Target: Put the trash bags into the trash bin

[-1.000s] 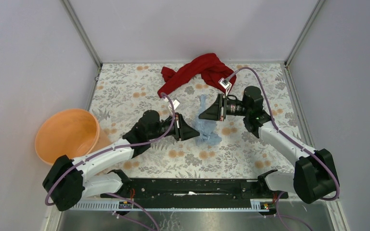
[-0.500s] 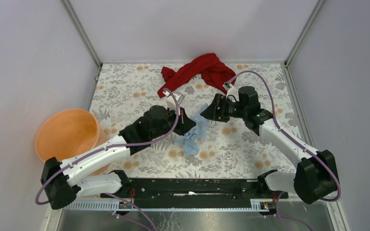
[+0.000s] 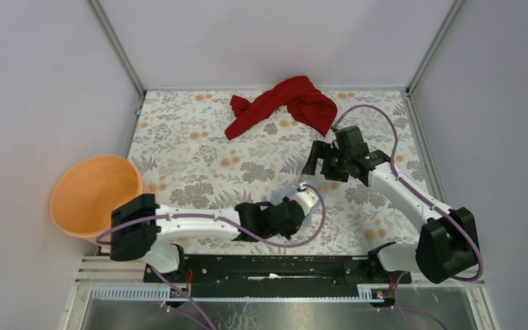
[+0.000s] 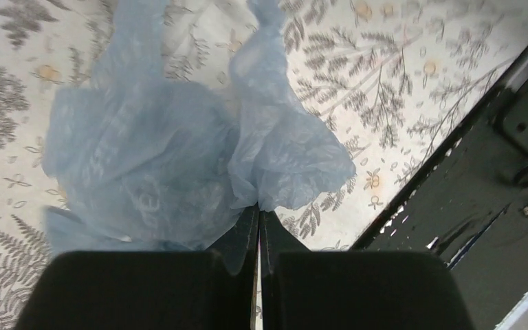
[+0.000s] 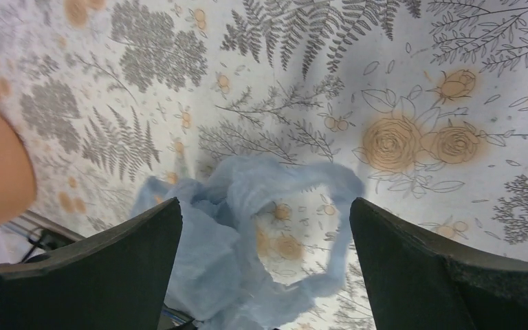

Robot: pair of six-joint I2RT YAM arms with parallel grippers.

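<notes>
From above, the left arm lies stretched low along the near side of the bench (image 3: 179, 137), its left fingers (image 3: 292, 214) close to the black rail (image 3: 275, 265) at the front edge. The trash bag (image 4: 165, 151) is almost wholly hidden beneath that wrist in this view. The right arm reaches inward from the right, with its right fingers (image 3: 318, 159) over the floral cloth, apart from the left wrist. The trash bin (image 3: 96, 192) sits at the left edge of the bench, well apart from both sets of fingers. A red cloth (image 3: 282, 103) lies crumpled by the back wall.

At the left wrist, the two fingers are pressed together with a fold of the pale blue film pinched between them. The rest of the bag billows out ahead in two wrinkled lobes over the bench, and the black rail runs along the right.

At the right wrist, the fingers stand wide apart and hold nothing. The bag shows between and beyond them as a loose blue loop, not touching either finger. A sliver of the orange bin shows at the left edge.
</notes>
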